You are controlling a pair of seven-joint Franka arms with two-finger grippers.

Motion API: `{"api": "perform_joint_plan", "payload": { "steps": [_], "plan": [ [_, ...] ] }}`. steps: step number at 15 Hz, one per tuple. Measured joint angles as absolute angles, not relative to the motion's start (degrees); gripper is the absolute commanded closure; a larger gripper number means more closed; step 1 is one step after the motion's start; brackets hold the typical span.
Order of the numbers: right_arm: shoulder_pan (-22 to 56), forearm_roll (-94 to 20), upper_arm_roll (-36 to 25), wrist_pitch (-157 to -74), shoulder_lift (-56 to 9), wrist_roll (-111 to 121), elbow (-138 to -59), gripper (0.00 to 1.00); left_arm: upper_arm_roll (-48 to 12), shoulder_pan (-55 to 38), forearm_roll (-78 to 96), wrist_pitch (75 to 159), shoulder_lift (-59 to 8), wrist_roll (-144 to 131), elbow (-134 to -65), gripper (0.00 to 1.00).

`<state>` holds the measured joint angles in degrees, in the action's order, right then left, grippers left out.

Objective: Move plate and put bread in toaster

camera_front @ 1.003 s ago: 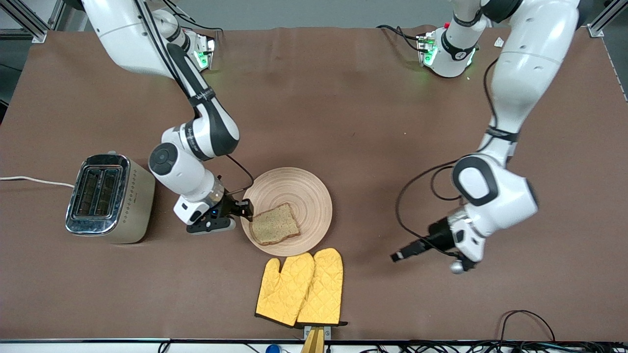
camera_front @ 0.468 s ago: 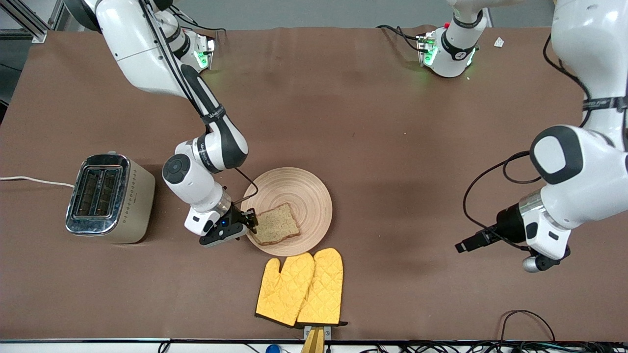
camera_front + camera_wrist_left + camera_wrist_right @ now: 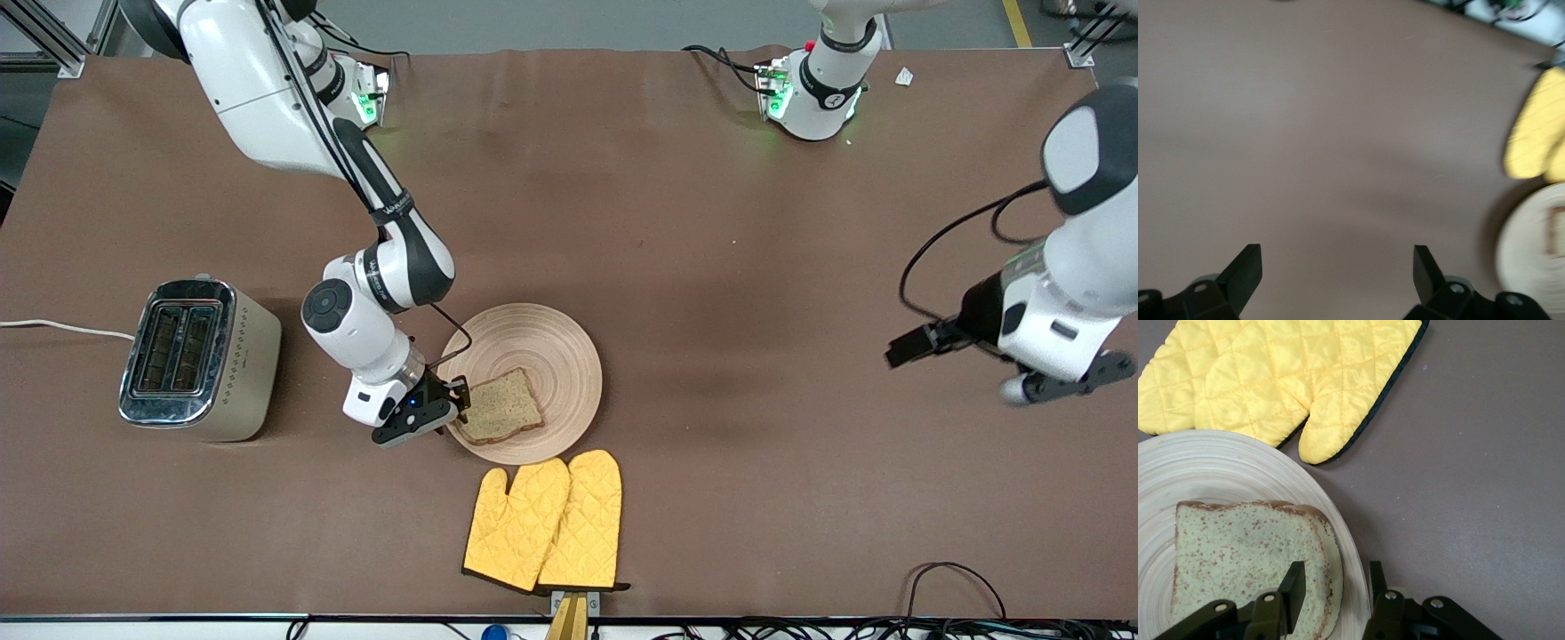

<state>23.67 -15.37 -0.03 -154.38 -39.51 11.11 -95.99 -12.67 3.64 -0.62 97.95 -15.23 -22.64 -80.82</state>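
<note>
The beige wooden plate [image 3: 533,342] lies mid-table with the brown bread slice [image 3: 500,407] on its near part. My right gripper [image 3: 452,402] is at the plate's rim on the toaster's side. In the right wrist view its fingers [image 3: 1295,587] straddle the bread's edge [image 3: 1238,553] and the plate's rim [image 3: 1218,473], with a narrow gap; the gripper [image 3: 1336,583] is open. The cream toaster [image 3: 200,356] stands toward the right arm's end, slots empty. My left gripper [image 3: 1058,382] is open and empty [image 3: 1338,260], up over bare table at the left arm's end.
A pair of yellow oven mitts [image 3: 542,524] lies just nearer the camera than the plate, touching its rim; they also show in the right wrist view [image 3: 1271,373] and the left wrist view [image 3: 1538,127]. The toaster's white cord [image 3: 62,327] runs off the table's end.
My left arm has swung up and away from the plate to its own end of the table. My right gripper has slid along the rim to the bread's corner. Plate and bread have not moved.
</note>
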Motion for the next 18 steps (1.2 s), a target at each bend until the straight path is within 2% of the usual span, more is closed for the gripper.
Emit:
{"api": "perform_joint_plan", "payload": {
  "steps": [4, 7, 9, 12, 18],
  "plan": [
    [23.74, -15.37, 0.03, -154.48, -39.95, 11.84, -95.98, 0.54, -12.53, 5.14, -3.81, 94.43, -9.62, -20.39, -80.94, 0.00],
    [23.98, -15.37, 0.12, -154.48, -40.17, 11.89, -95.98, 0.55, -8.63, 4.93, -3.92, 91.15, -6.00, -11.43, -82.11, 0.00],
    [24.19, -15.37, 0.14, -154.51, -40.33, 11.91, -95.98, 0.55, -5.78, 4.80, -3.93, 90.58, -3.27, -6.01, -84.72, 0.00],
    [24.40, -15.37, 0.17, -154.60, -40.53, 11.92, -95.98, 0.55, -4.84, 4.73, -3.92, 90.34, 0.47, -3.94, -88.77, 0.00],
    [24.51, -15.37, 0.18, -154.76, -40.65, 11.96, -95.96, 0.66, -4.85, 3.98, -3.92, 90.34, 3.16, -3.94, -89.94, 0.00]
  ]
}}
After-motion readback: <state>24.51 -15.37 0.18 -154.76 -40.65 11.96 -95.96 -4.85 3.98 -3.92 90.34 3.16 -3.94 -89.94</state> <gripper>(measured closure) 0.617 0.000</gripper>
